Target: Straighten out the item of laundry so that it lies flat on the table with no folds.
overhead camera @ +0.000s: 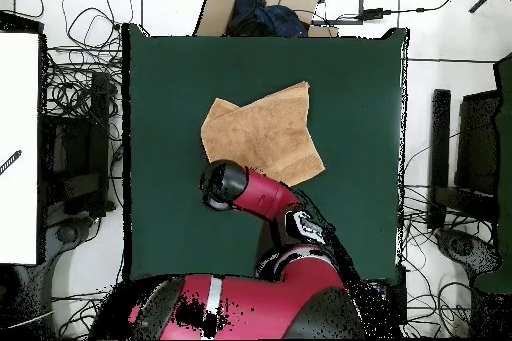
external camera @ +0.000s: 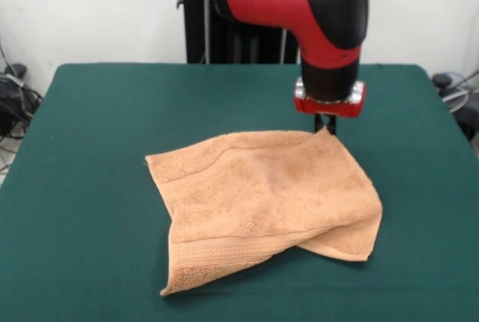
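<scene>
- Clearly, my gripper (external camera: pixel 326 125) sits at the upper right corner of the hand towel (external camera: pixel 262 202) in the front view, with that corner peaked up against the dark fingers below my red wrist ring. It looks as if I have the corner pinched, but I cannot tell from either view whether I am closed on cloth or only touching it.
- The towel lies a little right of the middle of the green bench (external camera: pixel 90 187) in the front view, and it is not flat: the lower right part is doubled under, and the woven band at the lower left runs at a slant.
- Risk one: if my hold is only a few loops of terry, the corner could slip free as soon as I pull, leaving the fold as it is.
- Risk two: the felt-like top probably grips terry, so a low drag might bunch the cloth or roll the doubled part further under instead of opening it.
- Risk three: pulling towards the upper right of the front view could slide the whole towel rather than spreading it.
- The front view shows the raised corner, the tucked layer and the band.
- The overhead view hides my gripper beneath my own arm, but shows the towel's (overhead camera: pixel 262 135) ragged outline in the upper middle, with plenty of bench (overhead camera: pixel 360 207) on all sides.
</scene>
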Motion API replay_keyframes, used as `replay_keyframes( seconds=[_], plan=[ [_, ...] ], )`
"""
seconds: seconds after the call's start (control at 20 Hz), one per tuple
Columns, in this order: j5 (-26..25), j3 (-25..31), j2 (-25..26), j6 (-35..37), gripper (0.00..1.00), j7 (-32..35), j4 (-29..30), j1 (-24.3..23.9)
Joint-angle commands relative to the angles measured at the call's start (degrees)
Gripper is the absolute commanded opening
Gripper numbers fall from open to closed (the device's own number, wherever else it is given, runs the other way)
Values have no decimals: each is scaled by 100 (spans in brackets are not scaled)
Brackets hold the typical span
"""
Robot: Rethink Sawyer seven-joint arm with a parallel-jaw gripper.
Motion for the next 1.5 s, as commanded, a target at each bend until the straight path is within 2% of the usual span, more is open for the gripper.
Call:
replay_keyframes(
  seconds=[0.05,0.3,0.55,1.3,1.5],
  plan=[
    [294,62,-640,-301,0,1689,842,232],
    [359,-106,-1051,17,0,1773,1060,405],
    [424,-142,-1176,97,0,1727,1140,445],
    [522,231,-762,-381,0,1390,1099,84],
    [383,117,-894,-536,0,1395,1193,152]
  ],
)
